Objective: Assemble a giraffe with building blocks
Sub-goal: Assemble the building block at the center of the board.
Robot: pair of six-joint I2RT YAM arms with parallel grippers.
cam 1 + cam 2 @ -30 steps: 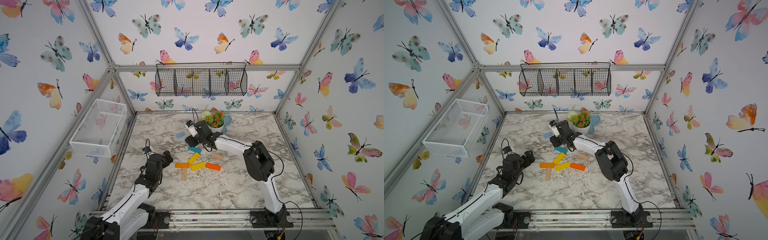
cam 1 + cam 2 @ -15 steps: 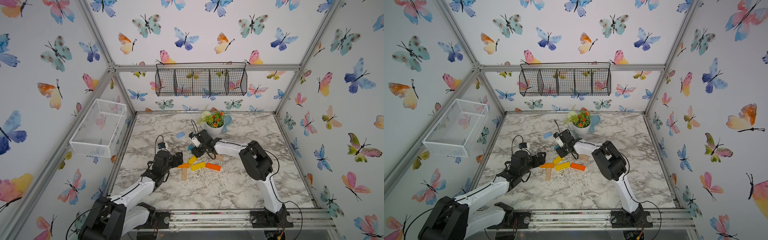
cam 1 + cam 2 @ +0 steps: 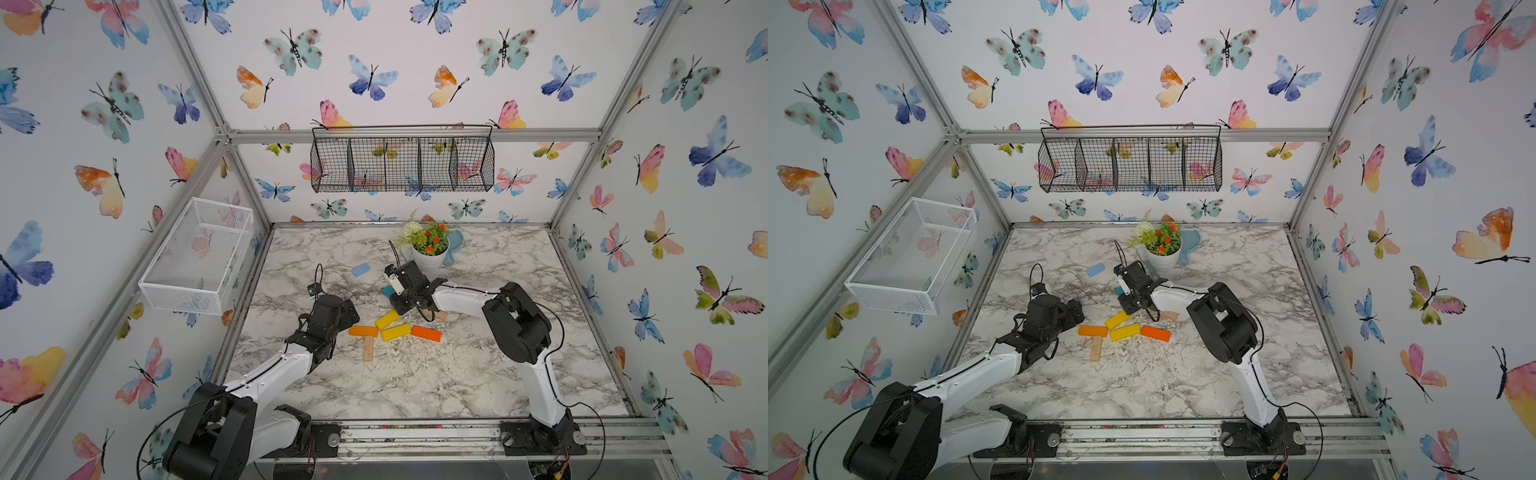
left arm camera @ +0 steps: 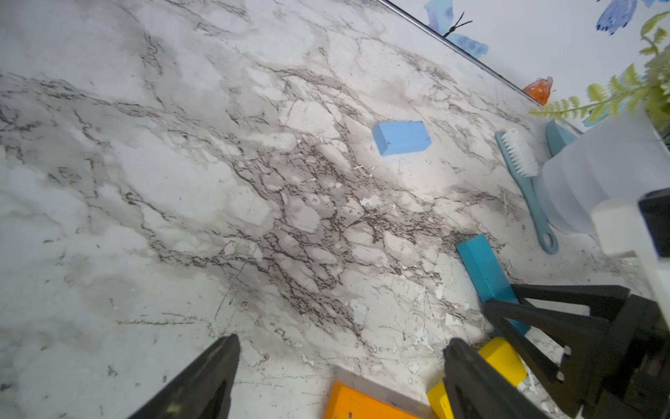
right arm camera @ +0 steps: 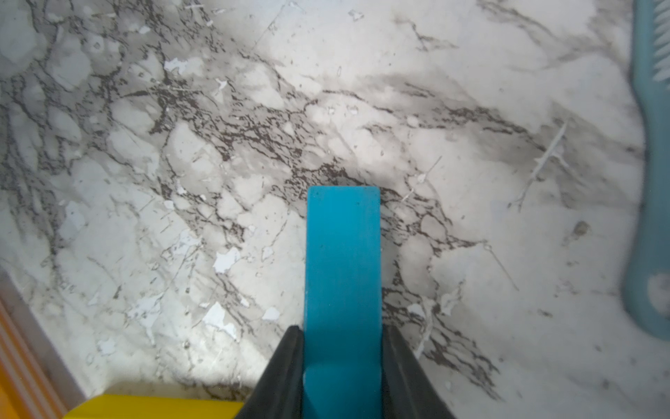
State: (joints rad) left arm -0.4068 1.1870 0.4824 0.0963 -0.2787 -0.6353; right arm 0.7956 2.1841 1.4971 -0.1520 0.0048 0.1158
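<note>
Moved since a second ago: left arm is reaching in from the near-left corner to the figure, and right arm is dropping from the far side onto the teal bar.

- Nearest: leg (image 3: 368,348) is lying alone, pointing near to far, its far end just under the body row.
- Body row: left orange (image 3: 363,331), flat yellow (image 3: 395,332) and right orange (image 3: 426,333) are lying roughly end to end at mid-table. This is the giraffe so far, unfinished.
- Left gripper (image 3: 347,318) is hovering at the left orange's left end, jaws spread wide, gripping nothing.
- Slanted yellow (image 3: 387,319) is rising from the row toward the far side.
- Spare leg (image 3: 440,316) is lying right of it, half hidden under the right forearm.
- Right gripper (image 5: 342,332) is clamping the teal bar (image 5: 342,254) by its near end, one finger tight on each long side; the bar is lying flat.
- Farther: blue bar (image 3: 360,270) is lying apart, far-left; brush (image 4: 522,170) and pot (image 3: 430,259) are right of the teal bar.

Risks, judged:
- End grip: the bar could droop or pivot on lifting.
- Slanted yellow is just beside the fingers; dragging the bar could knock it askew.
- Open left fingers could shove the left orange out of line.
- Right forearm could sweep the spare leg.
</note>
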